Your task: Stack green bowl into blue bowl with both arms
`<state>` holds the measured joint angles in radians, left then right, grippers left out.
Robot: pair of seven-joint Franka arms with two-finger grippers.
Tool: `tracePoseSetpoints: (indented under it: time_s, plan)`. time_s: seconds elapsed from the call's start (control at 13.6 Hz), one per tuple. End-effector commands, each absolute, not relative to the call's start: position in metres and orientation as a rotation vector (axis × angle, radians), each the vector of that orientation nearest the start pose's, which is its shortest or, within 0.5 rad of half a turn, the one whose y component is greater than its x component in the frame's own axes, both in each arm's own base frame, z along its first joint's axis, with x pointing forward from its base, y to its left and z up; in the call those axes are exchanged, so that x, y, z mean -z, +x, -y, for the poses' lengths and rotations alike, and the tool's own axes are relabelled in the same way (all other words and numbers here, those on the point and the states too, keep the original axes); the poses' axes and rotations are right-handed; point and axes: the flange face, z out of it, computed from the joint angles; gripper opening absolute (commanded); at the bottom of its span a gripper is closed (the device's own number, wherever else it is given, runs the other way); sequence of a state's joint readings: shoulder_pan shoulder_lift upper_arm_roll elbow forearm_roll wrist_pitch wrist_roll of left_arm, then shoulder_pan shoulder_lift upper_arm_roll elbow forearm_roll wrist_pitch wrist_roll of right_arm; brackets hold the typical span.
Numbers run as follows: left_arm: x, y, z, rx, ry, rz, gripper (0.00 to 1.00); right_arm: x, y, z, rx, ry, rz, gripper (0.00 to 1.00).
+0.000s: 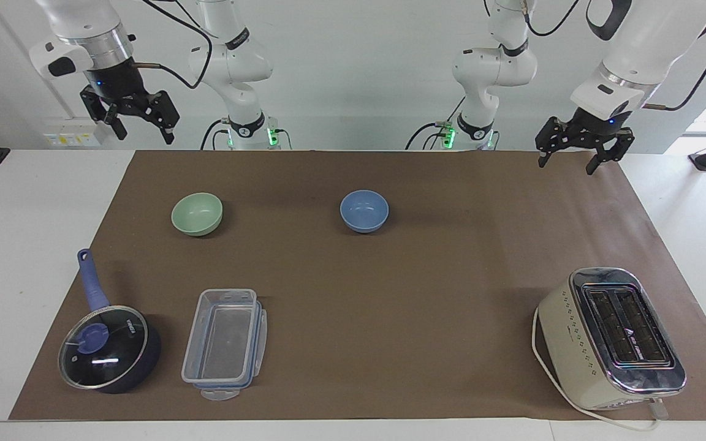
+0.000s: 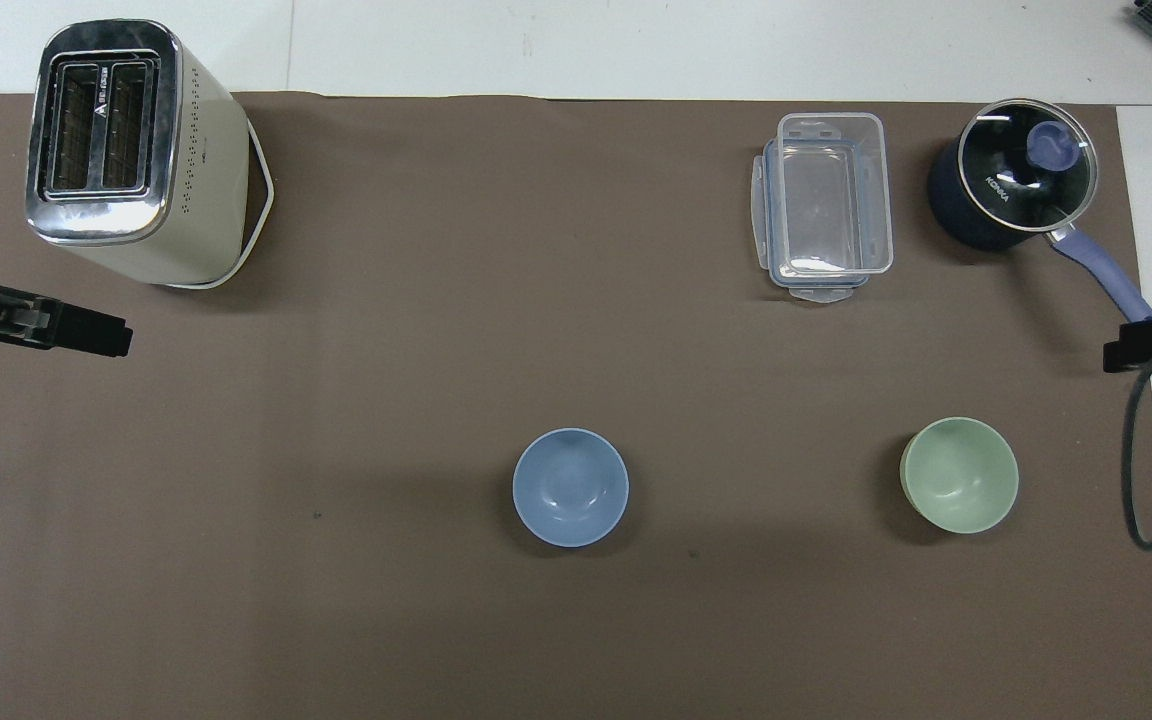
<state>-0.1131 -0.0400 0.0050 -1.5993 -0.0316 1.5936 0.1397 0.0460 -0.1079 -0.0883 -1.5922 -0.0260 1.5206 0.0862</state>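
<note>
The green bowl (image 1: pixel 197 213) (image 2: pixel 959 475) stands upright and empty on the brown mat, toward the right arm's end. The blue bowl (image 1: pixel 364 210) (image 2: pixel 570 487) stands upright and empty beside it, near the middle of the mat. The two bowls are well apart. My right gripper (image 1: pixel 143 131) hangs open and empty in the air over the mat's corner at the robots' edge, at its own end. My left gripper (image 1: pixel 567 162) hangs open and empty over the mat's other corner at the robots' edge. Neither gripper touches a bowl.
A dark blue lidded saucepan (image 1: pixel 110 349) and a clear plastic container (image 1: pixel 224 344) stand farther from the robots than the green bowl. A cream toaster (image 1: pixel 610 337) with its cord stands at the left arm's end. A brown mat (image 1: pixel 390 294) covers the table.
</note>
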Motion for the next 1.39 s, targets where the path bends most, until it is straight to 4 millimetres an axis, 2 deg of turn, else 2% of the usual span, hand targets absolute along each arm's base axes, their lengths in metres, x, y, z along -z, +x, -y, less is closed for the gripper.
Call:
tracePoseSetpoints:
  time_s: [0.0, 0.51, 0.59, 0.66, 0.88, 1.1, 1.25, 1.32]
  plan:
    - [-0.639, 0.544, 0.058, 0.054, -3.139, -0.4, 1.0, -0.671, 0.509, 0.028, 0.048, -3.157, -0.173, 1.0]
    - [-0.639, 0.543, 0.058, 0.047, -3.14, -0.395, 1.0, -0.672, 0.51, 0.027, 0.06, -3.156, -0.158, 1.0]
    - [-0.638, 0.543, 0.058, 0.037, -3.143, -0.391, 1.0, -0.67, 0.51, 0.027, 0.062, -3.158, -0.117, 1.0]
    - [-0.637, 0.542, 0.059, 0.032, -3.141, -0.393, 1.0, -0.659, 0.511, 0.026, 0.038, -3.16, -0.07, 1.0]
    - [-0.638, 0.542, 0.058, 0.037, -3.141, -0.393, 1.0, -0.608, 0.514, 0.037, -0.048, -3.159, -0.06, 1.0]
    - [-0.638, 0.543, 0.059, 0.04, -3.14, -0.398, 1.0, -0.536, 0.511, 0.048, -0.111, -3.153, -0.035, 1.0]
    - [-0.638, 0.544, 0.06, 0.049, -3.14, -0.4, 1.0, -0.503, 0.506, 0.059, -0.1, -3.151, -0.016, 1.0]
    - [-0.639, 0.543, 0.061, 0.052, -3.14, -0.397, 1.0, -0.478, 0.506, 0.06, -0.109, -3.149, 0.02, 1.0]
